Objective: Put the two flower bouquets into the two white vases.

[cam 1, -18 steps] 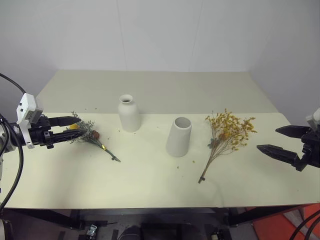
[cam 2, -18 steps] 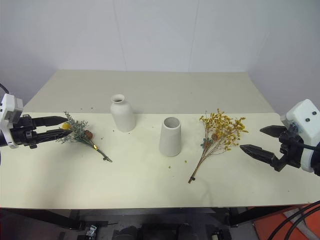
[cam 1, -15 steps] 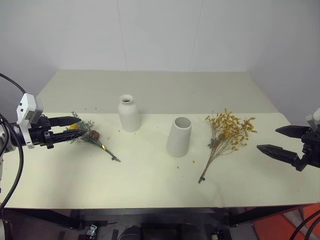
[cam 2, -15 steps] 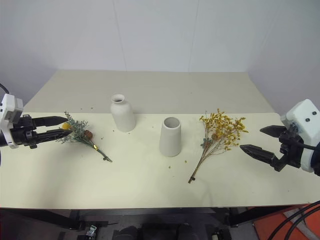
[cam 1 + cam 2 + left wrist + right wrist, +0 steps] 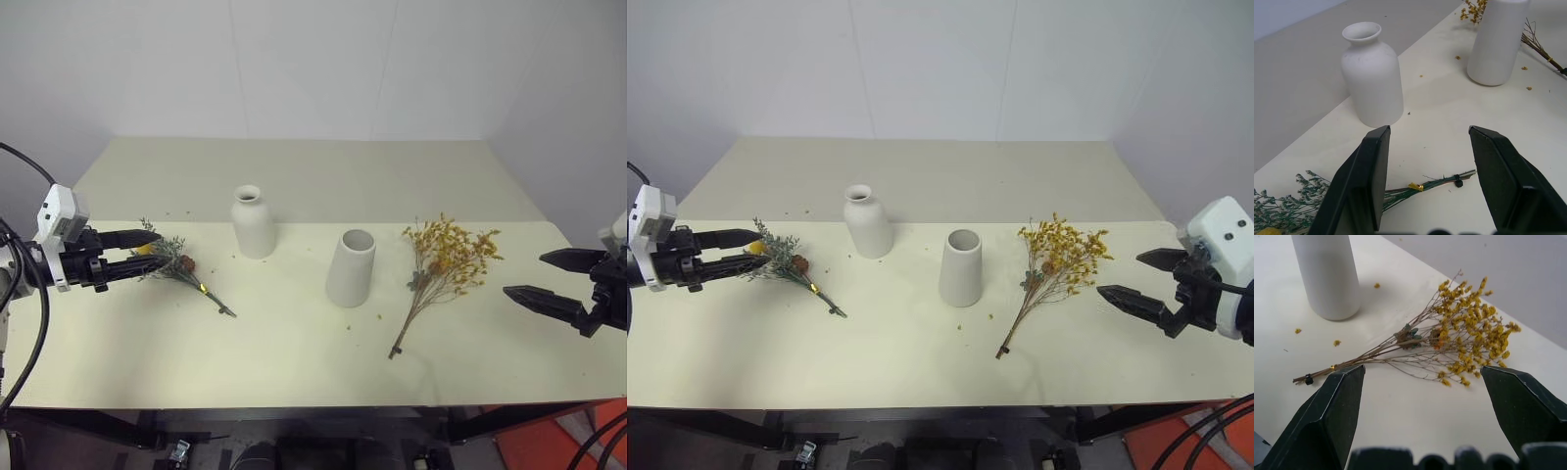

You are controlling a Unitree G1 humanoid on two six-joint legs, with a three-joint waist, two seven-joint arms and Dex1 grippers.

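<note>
The grey-green sprig bouquet lies flat at the table's left, its stem pointing toward the middle. My left gripper is open at its leafy end, gripping nothing. The bottle-shaped white vase stands upright behind the sprig. The cone-shaped white vase stands upright at the centre. Right of the cone, the yellow bouquet lies flat with its stems toward the front edge. My right gripper is open to the right of it, apart from the flowers.
Small yellow crumbs lie scattered on the cream table around the cone vase. A plain wall runs behind the table's far edge. Black cables hang off the left arm.
The left wrist has shifted very slightly toward the sprig. The vases, the bouquets and the right gripper have stayed where they were.
</note>
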